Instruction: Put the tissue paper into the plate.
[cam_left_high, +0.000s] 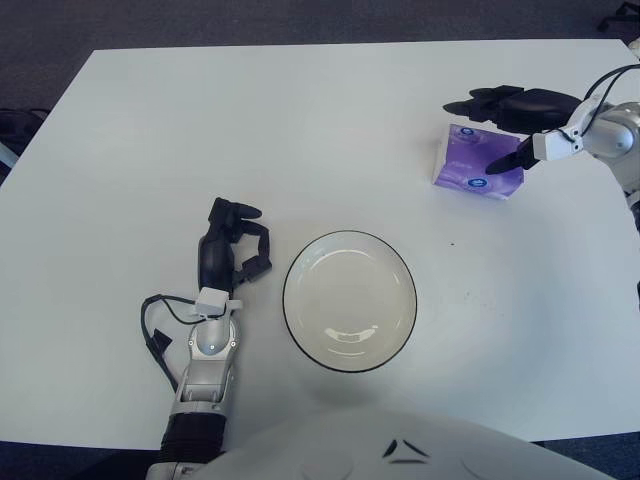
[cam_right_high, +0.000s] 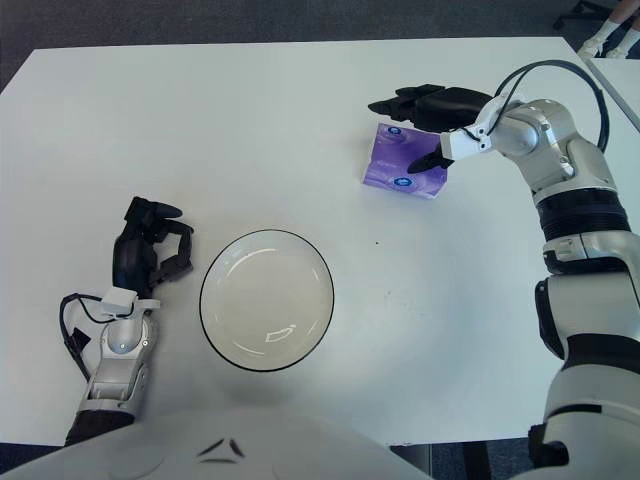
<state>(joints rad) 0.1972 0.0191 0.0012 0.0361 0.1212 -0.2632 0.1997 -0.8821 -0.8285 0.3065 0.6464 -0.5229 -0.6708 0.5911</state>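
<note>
A purple pack of tissue paper (cam_left_high: 472, 160) lies on the white table at the right. My right hand (cam_left_high: 500, 125) hovers over it with fingers spread, the upper fingers above its far edge and the thumb (cam_right_high: 425, 160) by its right side; the fingers are not closed on it. A white plate with a dark rim (cam_left_high: 349, 300) sits near the front middle of the table, with nothing in it. My left hand (cam_left_high: 228, 248) shows just left of the plate, fingers loosely curled and holding nothing.
The white table (cam_left_high: 250, 130) spans the view, with dark carpet beyond its far edge. A black cable (cam_left_high: 155, 325) loops beside my left forearm. My right arm (cam_right_high: 570, 210) reaches in from the right edge.
</note>
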